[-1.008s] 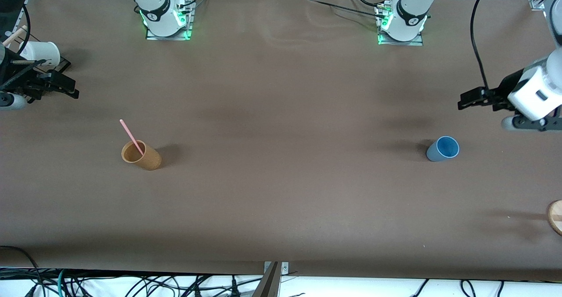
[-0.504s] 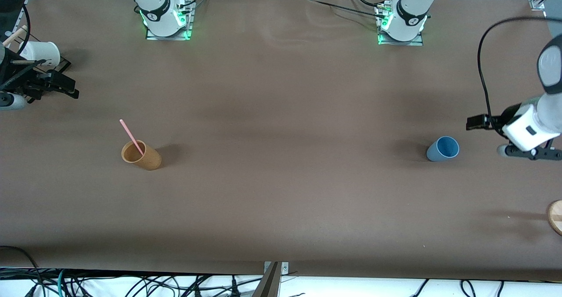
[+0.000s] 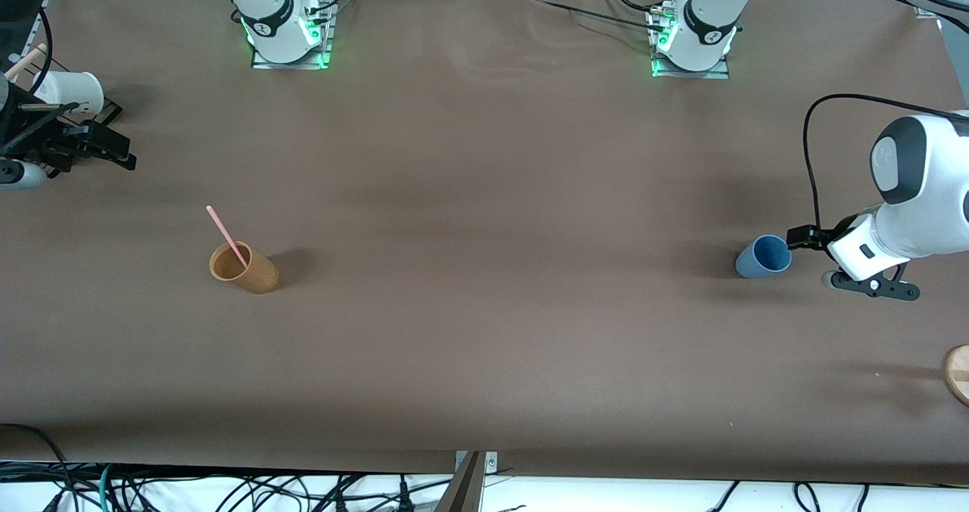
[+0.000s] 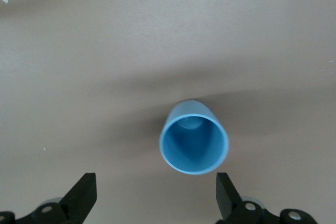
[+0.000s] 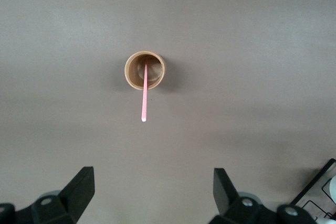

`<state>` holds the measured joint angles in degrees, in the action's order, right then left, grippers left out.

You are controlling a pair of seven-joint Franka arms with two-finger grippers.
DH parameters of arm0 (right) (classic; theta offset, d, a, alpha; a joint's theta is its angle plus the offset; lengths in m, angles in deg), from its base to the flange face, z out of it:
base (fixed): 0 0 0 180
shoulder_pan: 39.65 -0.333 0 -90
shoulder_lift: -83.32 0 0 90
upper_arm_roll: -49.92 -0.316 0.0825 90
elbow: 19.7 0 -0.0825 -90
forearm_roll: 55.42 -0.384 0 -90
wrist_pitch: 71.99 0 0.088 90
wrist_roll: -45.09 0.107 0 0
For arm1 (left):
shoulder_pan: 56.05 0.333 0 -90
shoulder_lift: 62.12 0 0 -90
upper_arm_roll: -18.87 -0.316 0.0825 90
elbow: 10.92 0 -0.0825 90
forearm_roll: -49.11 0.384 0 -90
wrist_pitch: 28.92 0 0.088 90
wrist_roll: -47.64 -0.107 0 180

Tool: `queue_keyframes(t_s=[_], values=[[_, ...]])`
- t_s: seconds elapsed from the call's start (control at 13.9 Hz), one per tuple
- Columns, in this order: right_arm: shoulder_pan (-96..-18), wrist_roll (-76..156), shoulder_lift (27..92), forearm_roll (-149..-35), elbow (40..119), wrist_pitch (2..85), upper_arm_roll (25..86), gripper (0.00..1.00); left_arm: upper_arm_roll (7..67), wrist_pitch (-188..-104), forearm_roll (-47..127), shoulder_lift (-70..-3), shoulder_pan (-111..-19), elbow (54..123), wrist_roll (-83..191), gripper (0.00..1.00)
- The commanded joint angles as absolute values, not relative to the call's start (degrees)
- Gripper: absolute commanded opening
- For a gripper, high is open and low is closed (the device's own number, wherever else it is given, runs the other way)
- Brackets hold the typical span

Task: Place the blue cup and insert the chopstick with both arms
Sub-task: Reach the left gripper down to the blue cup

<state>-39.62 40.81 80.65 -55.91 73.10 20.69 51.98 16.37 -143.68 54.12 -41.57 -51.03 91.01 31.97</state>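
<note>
Beside blue cup (image 3: 763, 257), lowered left end effector (image 3: 795, 237).

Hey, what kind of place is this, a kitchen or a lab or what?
Most likely a robotics lab, not a kitchen. Two arm bases are bolted to a bare brown table, loose cables run under its edge, and only test props sit out: a blue cup and a chopstick in a tan cup.

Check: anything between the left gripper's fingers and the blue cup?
Nothing: in the left wrist view only bare table separates the open left gripper from the blue cup.
</note>
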Motion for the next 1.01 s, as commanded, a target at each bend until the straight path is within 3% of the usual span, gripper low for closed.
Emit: queue_keyframes(t_s=[0.0,0.29,0.94], values=[[-39.12,41.4,80.59,-55.85,72.15,19.68,51.5,1.0,15.1,-150.54,55.27,-44.8,-50.34,98.66,29.8,0.99],[-39.13,41.4,80.59,-55.85,72.15,19.68,51.5,1.0,13.43,-156.96,54.13,-44.71,-50.42,103.76,30.14,0.98],[-39.3,41.4,80.5,-55.77,72.06,19.86,51.41,1.0,13.34,-161.45,51.22,-41.2,-50.51,103.86,30.41,0.99]])
